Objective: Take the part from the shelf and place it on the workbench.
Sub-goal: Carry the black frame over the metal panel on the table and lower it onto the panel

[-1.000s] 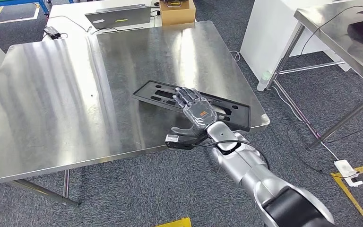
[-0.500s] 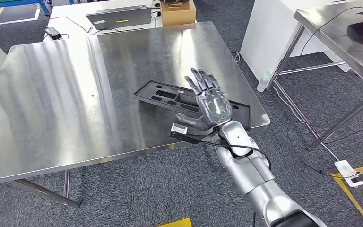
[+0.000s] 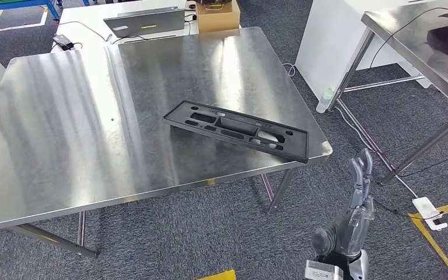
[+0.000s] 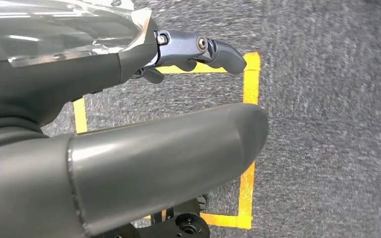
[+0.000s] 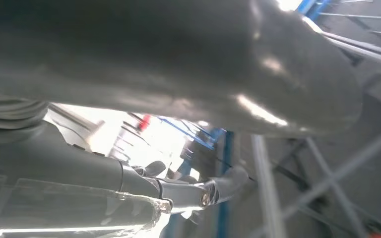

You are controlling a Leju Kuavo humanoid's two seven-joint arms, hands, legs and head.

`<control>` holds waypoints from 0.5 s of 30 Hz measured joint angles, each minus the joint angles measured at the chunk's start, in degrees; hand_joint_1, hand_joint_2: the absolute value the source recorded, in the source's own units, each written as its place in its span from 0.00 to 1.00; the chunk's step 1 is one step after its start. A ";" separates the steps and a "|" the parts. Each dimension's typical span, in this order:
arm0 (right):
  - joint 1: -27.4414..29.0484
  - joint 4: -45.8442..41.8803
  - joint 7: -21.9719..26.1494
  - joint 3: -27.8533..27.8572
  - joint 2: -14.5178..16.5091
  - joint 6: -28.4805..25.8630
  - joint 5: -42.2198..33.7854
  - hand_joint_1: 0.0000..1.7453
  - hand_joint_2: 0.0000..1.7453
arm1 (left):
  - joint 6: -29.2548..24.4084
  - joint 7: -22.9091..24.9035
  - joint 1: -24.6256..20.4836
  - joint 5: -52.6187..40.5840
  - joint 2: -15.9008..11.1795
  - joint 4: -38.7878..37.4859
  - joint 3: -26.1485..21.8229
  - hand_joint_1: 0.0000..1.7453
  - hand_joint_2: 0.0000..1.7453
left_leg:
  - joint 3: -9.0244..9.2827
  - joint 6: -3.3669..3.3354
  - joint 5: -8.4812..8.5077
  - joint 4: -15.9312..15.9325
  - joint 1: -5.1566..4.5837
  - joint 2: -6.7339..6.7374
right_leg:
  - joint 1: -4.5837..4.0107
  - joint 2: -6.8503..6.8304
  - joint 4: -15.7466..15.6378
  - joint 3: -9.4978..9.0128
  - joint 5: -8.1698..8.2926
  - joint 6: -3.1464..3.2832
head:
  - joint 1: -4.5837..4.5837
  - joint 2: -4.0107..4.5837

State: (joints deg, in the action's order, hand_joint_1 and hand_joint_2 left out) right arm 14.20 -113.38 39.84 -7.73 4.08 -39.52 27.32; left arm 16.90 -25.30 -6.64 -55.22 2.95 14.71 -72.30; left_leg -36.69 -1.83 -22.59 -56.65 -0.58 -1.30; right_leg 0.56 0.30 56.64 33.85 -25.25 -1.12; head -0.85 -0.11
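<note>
The part point(image 3: 236, 129), a long black plastic plate with cut-outs, lies flat on the steel workbench point(image 3: 64, 128) near its right front corner, one end close to the edge. My right hand point(image 3: 353, 216) is raised beside that corner, off the bench and apart from the part, its fingers stretched out and holding nothing. In the right wrist view the same hand point(image 5: 178, 74) shows a bare thumb and dark fingers with nothing in them. My left hand point(image 4: 129, 124) hangs over grey carpet with yellow tape, fingers apart and holding nothing.
A laptop point(image 3: 146, 20), a cardboard box point(image 3: 217, 13) and a power adapter point(image 3: 64, 39) sit beyond the bench's far edge. A second steel table point(image 3: 420, 35) and a white cabinet point(image 3: 332, 41) stand to the right. Cables and a white power strip point(image 3: 429, 209) lie on the floor.
My right hand lay on the part, rose off it, then drew back and up in front of the bench's right front corner. The part stays where it lay.
</note>
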 joint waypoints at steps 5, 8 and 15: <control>1.96 0.50 -0.10 -0.09 0.87 1.18 -1.90 0.00 0.00 | 0.00 1.51 0.06 0.93 0.03 0.03 -1.34 0.00 0.00 | 0.10 -0.33 -0.32 -0.22 -0.16 0.02 | 0.18 -0.01 -0.09 -0.33 -0.04 -0.14 | 0.00 0.00; 2.72 1.49 -0.54 -0.22 1.71 2.95 -3.01 0.00 0.00 | 0.00 3.03 0.13 2.10 0.05 0.04 -2.45 0.00 0.00 | 0.21 -0.74 -0.54 -0.48 -0.21 0.01 | 0.25 -0.01 -0.10 -0.62 -0.13 -0.42 | 0.01 0.00; 3.56 3.83 -1.47 -0.34 3.86 7.25 -0.37 0.00 0.00 | 0.00 4.85 0.32 2.84 0.52 0.07 -3.61 0.00 0.00 | 1.13 -2.07 1.19 1.47 0.34 0.48 | 0.02 -0.06 9.11 2.35 -6.58 -0.19 | -0.22 0.00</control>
State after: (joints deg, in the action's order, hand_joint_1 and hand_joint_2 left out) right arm 17.77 -109.55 38.36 -8.08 7.94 -32.27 26.95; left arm 16.90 -20.45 -6.33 -52.38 3.47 14.78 -75.90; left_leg -35.55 -3.90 -21.40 -55.19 -0.23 -0.82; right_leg 0.59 0.24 65.75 36.20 -31.83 -1.32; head -1.07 -0.11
